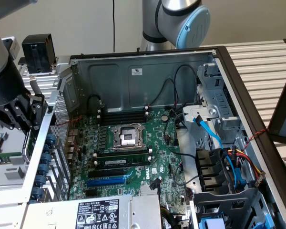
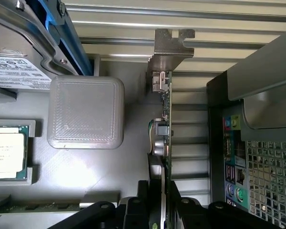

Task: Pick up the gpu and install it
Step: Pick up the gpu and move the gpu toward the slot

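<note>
1. Gripper [image 2: 163, 202]: fingers pinched on one short end of the gpu [image 2: 167, 119]. The card is seen edge-on, with its bracket [image 2: 170, 50] at the far end. The hold is on a thin edge, so my guess is the card pivots or slips if it knocks anything.
2. The gpu hangs outside the case [image 1: 214, 52], just beside its rear wall [image 2: 271, 181] and over the tray [image 2: 86, 186]. Risk: the bracket catches the wall's top edge going in.
3. The tray carries a block [image 2: 86, 112] and a CPU [image 2: 7, 152]. A dropped card would likely strike one.
4. Inside the case, the blue slot [image 1: 106, 181] lies near the motherboard's [image 1: 157, 124] rear edge and looks a likely seat. A tilted card would ride the slot lip and not seat.
5. Cables [image 1: 174, 90] hang loose at the case's far wall, a possible snag.
</note>
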{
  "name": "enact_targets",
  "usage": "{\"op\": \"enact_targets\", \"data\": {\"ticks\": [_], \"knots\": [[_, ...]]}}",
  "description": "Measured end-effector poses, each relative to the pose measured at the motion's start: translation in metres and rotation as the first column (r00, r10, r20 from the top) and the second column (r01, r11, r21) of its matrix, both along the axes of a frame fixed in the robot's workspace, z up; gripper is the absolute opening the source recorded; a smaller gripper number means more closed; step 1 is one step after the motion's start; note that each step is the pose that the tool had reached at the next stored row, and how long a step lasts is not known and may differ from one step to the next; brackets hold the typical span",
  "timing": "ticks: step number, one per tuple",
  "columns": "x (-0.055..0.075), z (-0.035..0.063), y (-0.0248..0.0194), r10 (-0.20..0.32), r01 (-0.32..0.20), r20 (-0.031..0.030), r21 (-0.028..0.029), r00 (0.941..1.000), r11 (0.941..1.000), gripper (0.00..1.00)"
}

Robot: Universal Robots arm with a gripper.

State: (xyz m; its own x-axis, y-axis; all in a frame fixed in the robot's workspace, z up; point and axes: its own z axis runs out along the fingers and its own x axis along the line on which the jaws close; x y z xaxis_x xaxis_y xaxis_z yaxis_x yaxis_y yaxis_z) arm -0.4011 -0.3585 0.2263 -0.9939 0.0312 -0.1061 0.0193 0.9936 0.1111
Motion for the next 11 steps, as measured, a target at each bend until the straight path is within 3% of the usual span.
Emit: {"op": "enact_targets", "data": {"ticks": [5,11], "knots": [[0.000,0.0000,0.0000,0.000,0.000,0.0006,0.0014,1.0000,1.0000,0.27],[-0.002,0.0120,0.0000,0.000,0.000,0.0051,0.0052,1.0000,1.0000,0.27]]}}
